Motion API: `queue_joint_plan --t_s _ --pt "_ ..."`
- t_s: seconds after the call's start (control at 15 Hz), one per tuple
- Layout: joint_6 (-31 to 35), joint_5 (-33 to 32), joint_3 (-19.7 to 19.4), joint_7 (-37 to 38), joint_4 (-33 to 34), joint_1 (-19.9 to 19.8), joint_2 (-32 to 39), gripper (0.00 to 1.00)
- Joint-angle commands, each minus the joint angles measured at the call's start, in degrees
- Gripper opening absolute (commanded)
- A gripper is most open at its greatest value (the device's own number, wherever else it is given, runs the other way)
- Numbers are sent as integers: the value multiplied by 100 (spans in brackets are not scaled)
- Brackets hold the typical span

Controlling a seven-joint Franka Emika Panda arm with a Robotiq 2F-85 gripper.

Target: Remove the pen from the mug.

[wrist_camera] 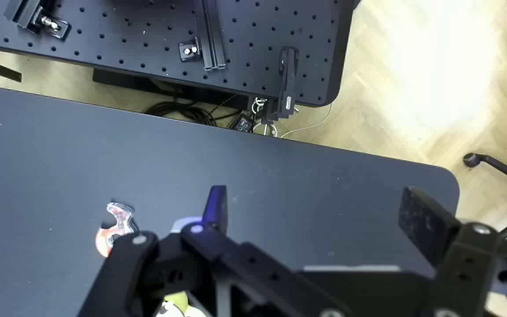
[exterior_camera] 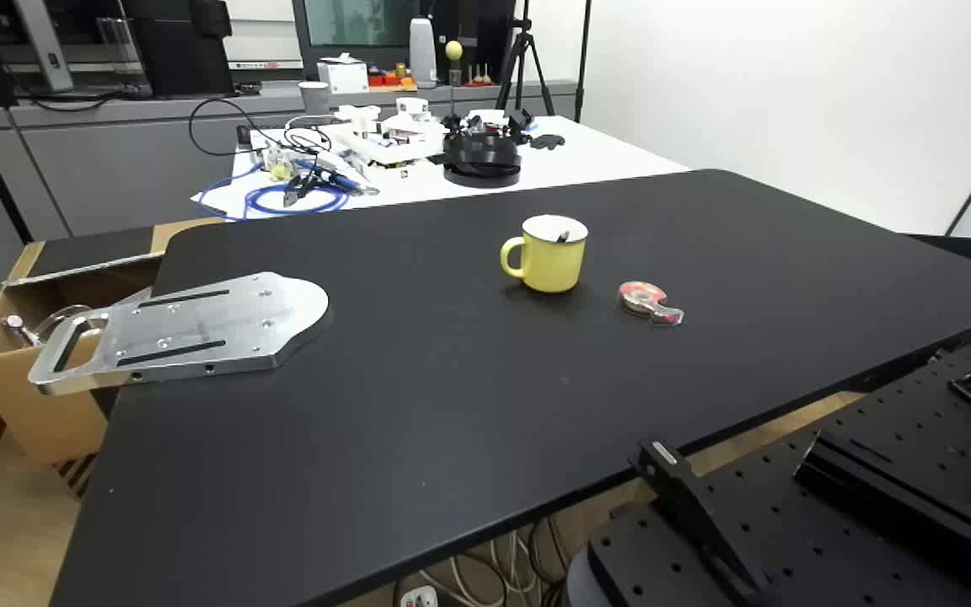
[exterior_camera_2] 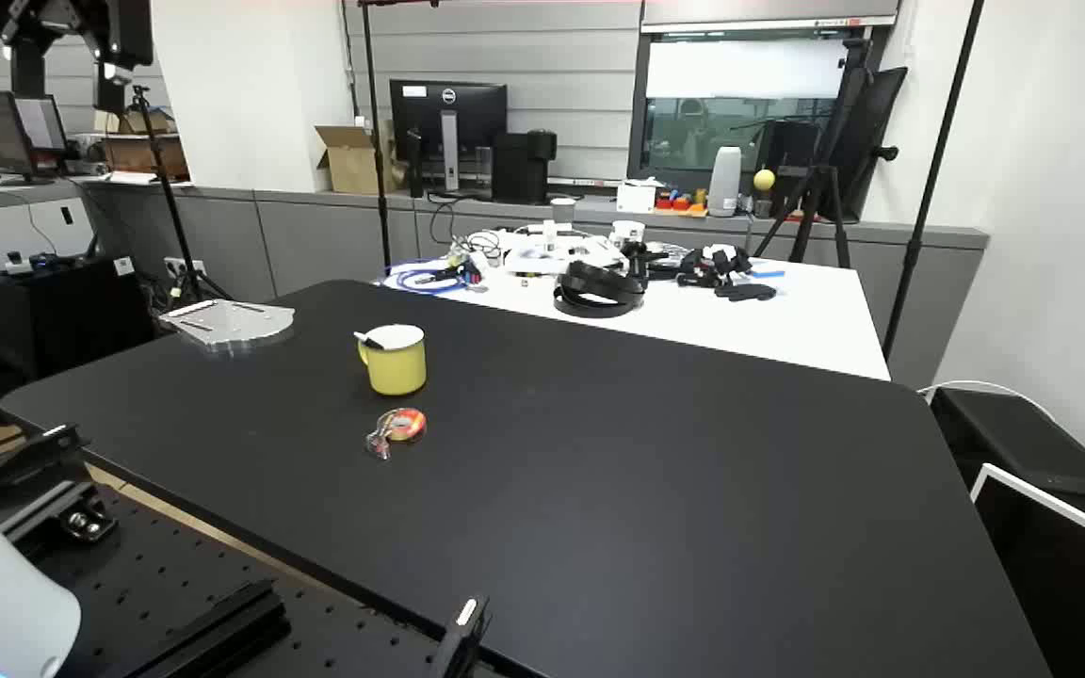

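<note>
The pen (exterior_camera_2: 369, 341) is in the mug (exterior_camera_2: 398, 368), slanting so that its pale end pokes out past the rim in an exterior view; the mug, yellow with a pale inside and one side handle, stands upright on the black table (exterior_camera: 367, 438), and in the wrist view only a slice of it shows past the gripper (wrist_camera: 314, 213); that gripper is spread wide, its jaws far apart with nothing held between them, and it hangs high above the tabletop, well apart from the mug; near the mug, but apart from it, lies a clear tape dispenser (exterior_camera: 652, 305) with a roll of tape (exterior_camera: 639, 292) in it; further off, a silvery metal plate (exterior_camera: 199, 324) juts past the table's edge, in front of a cardboard box (exterior_camera: 39, 421); this box is uncovered and contains a few items, perhaps clear tubing, too small to make out; beyond, a white table (exterior_camera: 612, 156) bears a coil of blue cable (exterior_camera: 296, 210) and a clutter of parts; on the grey ledge behind stand a white box (exterior_camera_2: 636, 199) with paper at its top and a carton (exterior_camera_2: 351, 169) with its flap raised.
</note>
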Motion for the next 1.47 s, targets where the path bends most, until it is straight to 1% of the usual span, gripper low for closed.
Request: queue_joint_plan --t_s 0.0,1.0,1.27,1.4 --pt "-24 18 42 -22 16 -56 -2 100" --pt "-21 18 42 -22 16 -56 -3 100" --pt "699 -506 201 143 44 -251 -127 100" --pt "1055 -692 187 210 119 -342 -128 100"
